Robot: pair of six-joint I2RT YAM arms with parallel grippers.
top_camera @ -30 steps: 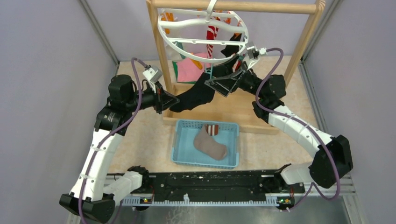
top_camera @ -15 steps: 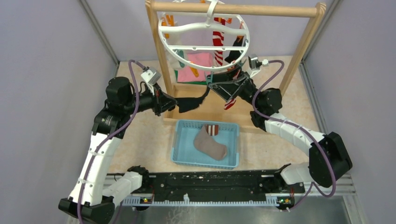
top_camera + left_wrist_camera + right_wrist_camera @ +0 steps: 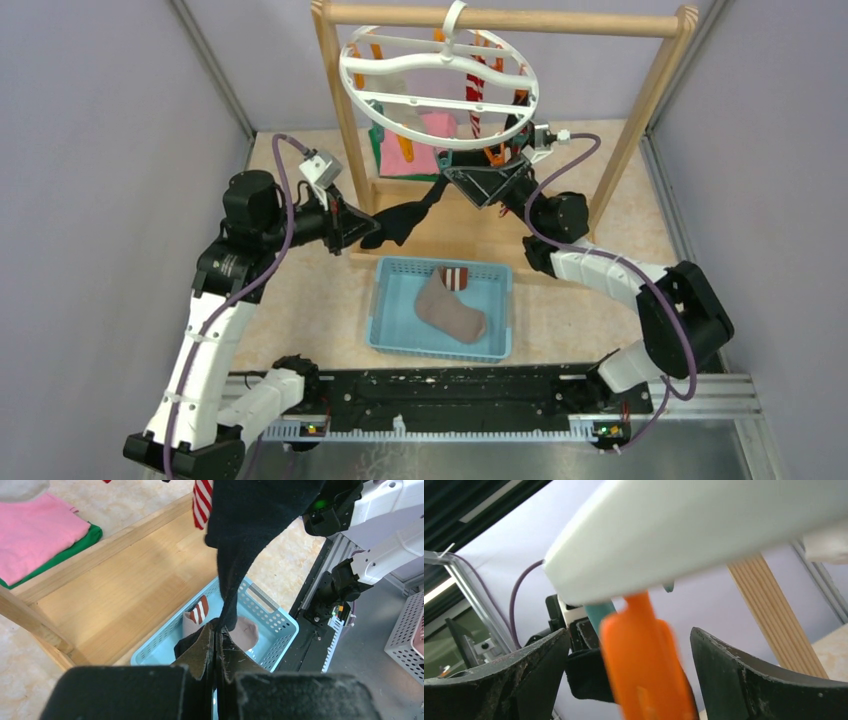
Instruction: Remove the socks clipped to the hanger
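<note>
Socks: the black one (image 3: pixel 405 218) is pinched between the closed fingers of the left gripper (image 3: pixel 216 640) and is drawn up toward the hanger (image 3: pixel 437 143), which has tilted since half a second ago. An orange clip (image 3: pixel 644 665) is straddled by the right gripper (image 3: pixel 626 635), its fingers apart. The grey sock (image 3: pixel 450 312) is seen in the basket (image 3: pixel 381 310).

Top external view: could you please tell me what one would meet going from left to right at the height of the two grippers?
left gripper → black sock → right gripper → rack's right post
</note>
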